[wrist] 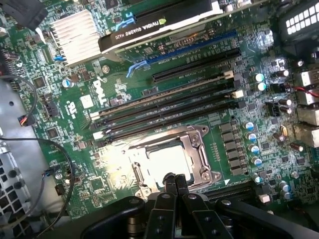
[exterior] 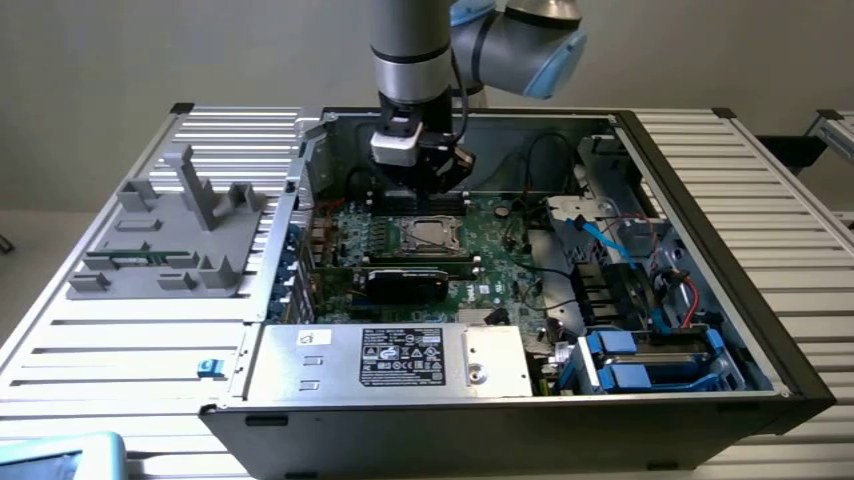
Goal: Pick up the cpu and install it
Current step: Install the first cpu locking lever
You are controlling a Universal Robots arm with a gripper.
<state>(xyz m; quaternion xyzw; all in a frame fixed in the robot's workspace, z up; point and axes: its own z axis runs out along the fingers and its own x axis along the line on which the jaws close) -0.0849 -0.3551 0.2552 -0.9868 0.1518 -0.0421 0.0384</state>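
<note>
The cpu [exterior: 427, 235] lies flat in the motherboard socket inside the open computer case [exterior: 694, 200], its silver top showing inside the metal socket frame. In the wrist view the cpu [wrist: 167, 162] shines under glare, with the frame [wrist: 199, 149] around it. My gripper [exterior: 430, 188] hangs just above the board, slightly behind the socket in the exterior view. Its black fingertips [wrist: 170, 180] are pressed together at the socket's edge. My gripper [wrist: 174, 181] is shut with nothing between its fingers.
A black graphics card [exterior: 407, 283] lies in front of the socket. A silver box with a white label [exterior: 400, 358] fills the case's front. Drive bays and cables [exterior: 641, 350] crowd the exterior view's right. A grey fixture [exterior: 174, 235] stands outside on the left. Memory slots [wrist: 169, 107] run beside the socket.
</note>
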